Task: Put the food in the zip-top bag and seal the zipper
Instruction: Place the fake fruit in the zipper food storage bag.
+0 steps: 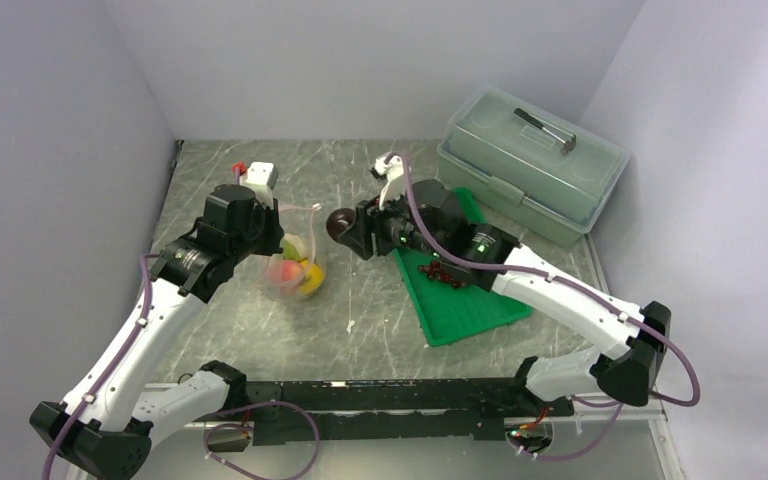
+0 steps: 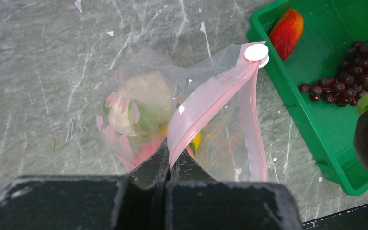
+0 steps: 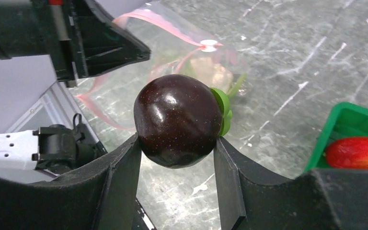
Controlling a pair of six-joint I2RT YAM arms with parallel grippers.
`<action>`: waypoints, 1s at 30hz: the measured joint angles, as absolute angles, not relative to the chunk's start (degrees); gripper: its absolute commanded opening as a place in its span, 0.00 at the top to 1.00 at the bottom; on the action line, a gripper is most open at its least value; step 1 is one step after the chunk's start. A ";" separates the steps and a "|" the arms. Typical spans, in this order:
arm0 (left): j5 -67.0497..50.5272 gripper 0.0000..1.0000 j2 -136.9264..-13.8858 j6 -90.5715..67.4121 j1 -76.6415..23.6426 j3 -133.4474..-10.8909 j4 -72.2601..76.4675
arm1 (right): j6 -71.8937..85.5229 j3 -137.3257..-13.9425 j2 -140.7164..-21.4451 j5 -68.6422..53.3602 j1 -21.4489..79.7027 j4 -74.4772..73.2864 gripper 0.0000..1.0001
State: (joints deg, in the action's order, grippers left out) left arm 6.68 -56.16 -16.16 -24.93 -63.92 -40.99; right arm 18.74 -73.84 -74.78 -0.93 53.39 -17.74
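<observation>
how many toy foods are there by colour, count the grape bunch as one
red or pink: 2, red fruit and peach
dark purple: 2, ball and grape bunch
yellow: 1, yellow fruit
white and green: 1, vegetable
total: 6

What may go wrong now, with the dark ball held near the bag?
1. The ball is round and glossy, and the right gripper holds it at two sides only; it may slip out.
2. The left gripper pinches the bag at one spot of its pink strip, so the mouth may sag narrow and the ball may hit its edge.
</observation>
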 measured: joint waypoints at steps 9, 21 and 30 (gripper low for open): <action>6.44 1.00 -56.16 -16.16 -24.93 -63.92 -41.01 | 17.02 -79.31 -81.34 -1.15 58.74 -16.16 0.70; 6.22 1.00 -56.16 -16.16 -24.93 -63.92 -41.01 | 16.40 -82.63 -87.81 -1.45 61.78 -15.73 0.70; 6.24 1.00 -56.16 -16.14 -24.93 -63.92 -41.04 | 16.40 -83.70 -92.36 -0.32 62.46 -15.92 0.63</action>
